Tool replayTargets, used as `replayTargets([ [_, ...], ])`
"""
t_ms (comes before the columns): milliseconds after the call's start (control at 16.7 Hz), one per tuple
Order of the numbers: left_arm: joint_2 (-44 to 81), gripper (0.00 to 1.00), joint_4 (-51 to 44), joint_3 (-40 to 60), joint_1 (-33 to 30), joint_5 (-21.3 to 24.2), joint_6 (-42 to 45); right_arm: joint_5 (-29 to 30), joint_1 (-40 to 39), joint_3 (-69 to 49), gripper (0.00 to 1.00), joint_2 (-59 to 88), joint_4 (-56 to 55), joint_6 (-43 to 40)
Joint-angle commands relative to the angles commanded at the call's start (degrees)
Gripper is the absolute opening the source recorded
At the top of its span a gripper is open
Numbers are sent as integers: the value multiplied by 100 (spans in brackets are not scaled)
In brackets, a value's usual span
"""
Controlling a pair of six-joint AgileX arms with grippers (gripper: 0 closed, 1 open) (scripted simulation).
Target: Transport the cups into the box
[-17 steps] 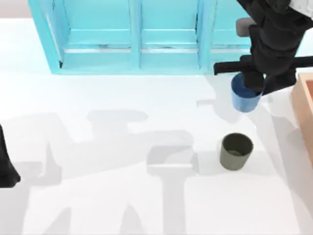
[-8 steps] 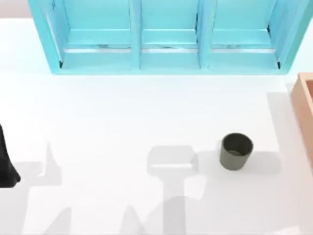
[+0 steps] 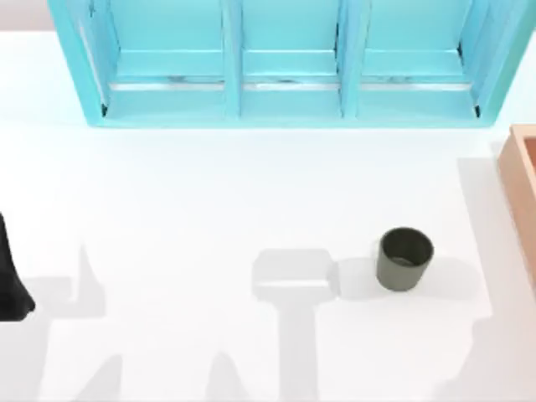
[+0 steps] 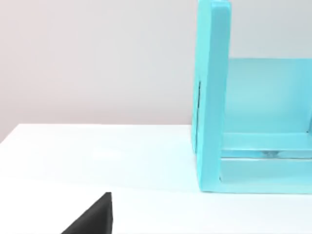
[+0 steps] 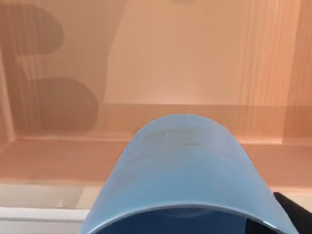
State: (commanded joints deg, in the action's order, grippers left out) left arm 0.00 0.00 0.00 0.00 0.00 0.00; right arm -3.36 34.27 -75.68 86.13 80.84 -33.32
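The blue cup [image 5: 187, 170] hangs close before the right wrist camera, over the tan box's floor [image 5: 185, 58] and inside its walls. My right gripper is shut on it, and one dark finger [image 5: 294, 213] shows beside the cup's rim. The olive-grey cup [image 3: 404, 259] stands upright on the white table, right of centre. A short way to its right is the box's wall [image 3: 521, 180], at the table's right edge. My left arm [image 3: 10, 280] is parked at the left edge, and a dark tip of the left gripper [image 4: 92, 220] shows in the left wrist view.
A big turquoise three-compartment shelf unit [image 3: 285, 63] spans the back of the table, and its side wall [image 4: 212, 97] stands ahead in the left wrist view. White tabletop lies between the shelf and the olive-grey cup.
One second ago my right arm held the blue cup near the shelf's right end. It has since carried the cup off the top view to the right. The olive-grey cup has not moved.
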Motion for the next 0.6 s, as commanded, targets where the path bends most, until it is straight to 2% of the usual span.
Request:
replayTargets([
  [240,0,100,0,0,0,0,0,15,-69,79,0,8,-107,29],
  [600,0,100,0,0,0,0,0,0,-185,1281,0,-33,-1256,209],
])
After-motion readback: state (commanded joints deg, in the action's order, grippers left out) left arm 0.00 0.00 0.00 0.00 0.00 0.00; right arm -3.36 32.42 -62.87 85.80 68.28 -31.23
